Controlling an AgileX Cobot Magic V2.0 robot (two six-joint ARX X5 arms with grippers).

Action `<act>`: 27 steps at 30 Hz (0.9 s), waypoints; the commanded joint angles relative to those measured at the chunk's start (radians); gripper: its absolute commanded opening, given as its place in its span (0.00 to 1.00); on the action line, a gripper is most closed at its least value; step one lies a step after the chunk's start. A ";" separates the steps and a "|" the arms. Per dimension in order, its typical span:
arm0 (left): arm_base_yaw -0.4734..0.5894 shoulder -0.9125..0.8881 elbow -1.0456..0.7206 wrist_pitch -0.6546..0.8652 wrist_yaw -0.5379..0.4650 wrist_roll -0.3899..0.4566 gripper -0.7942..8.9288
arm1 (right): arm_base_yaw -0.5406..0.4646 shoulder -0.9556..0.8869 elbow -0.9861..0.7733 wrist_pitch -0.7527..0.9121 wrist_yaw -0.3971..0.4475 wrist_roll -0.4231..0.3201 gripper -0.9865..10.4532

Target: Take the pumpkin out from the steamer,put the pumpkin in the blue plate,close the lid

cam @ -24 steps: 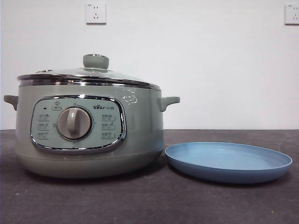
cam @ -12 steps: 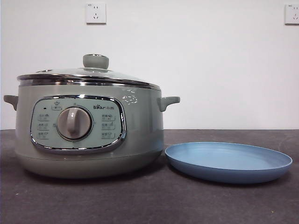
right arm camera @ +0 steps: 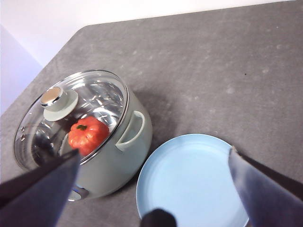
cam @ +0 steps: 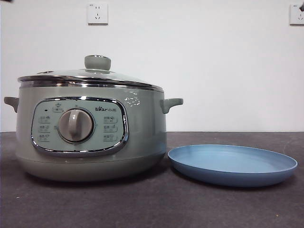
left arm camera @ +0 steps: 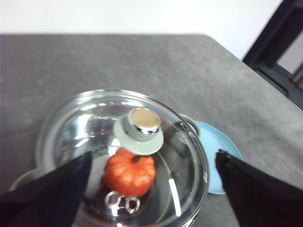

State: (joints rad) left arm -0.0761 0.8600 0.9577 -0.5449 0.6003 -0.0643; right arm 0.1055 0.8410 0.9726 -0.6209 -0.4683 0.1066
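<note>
A small orange-red ribbed toy pumpkin (left arm camera: 129,173) sits inside a large round sage-green electric steamer (cam: 90,137), seen through the round glass lid (left arm camera: 94,123) with its steel rim and pale green knob (left arm camera: 139,128). The lid is seated on the steamer, so nothing of the task is done yet. Just beside the steamer lies a wide, shallow light-blue plate (cam: 232,164), bare, on the dark grey desk (cam: 152,209).

The left gripper (left arm camera: 151,189) is up and off to the left of the steamer with its jaws spread wide toward the lid, holding nothing. The right gripper (right arm camera: 151,189) is up and off to the right, facing the plate, jaws also spread wide and empty.

The likely first step is lifting the lid by the knob. The knob is smooth and rounded, so a shallow or off-centre pinch could let the heavy glass lid slip or tilt and fall back on the steamer rim.
</note>
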 commanded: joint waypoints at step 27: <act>-0.357 0.603 0.293 0.020 -0.452 0.134 0.53 | 0.001 0.010 0.002 -0.026 0.050 -0.023 0.60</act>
State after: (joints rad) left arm -0.4290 1.4601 1.2465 -0.5301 0.1478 0.0494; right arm 0.1055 0.8509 0.9726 -0.6510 -0.4240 0.0917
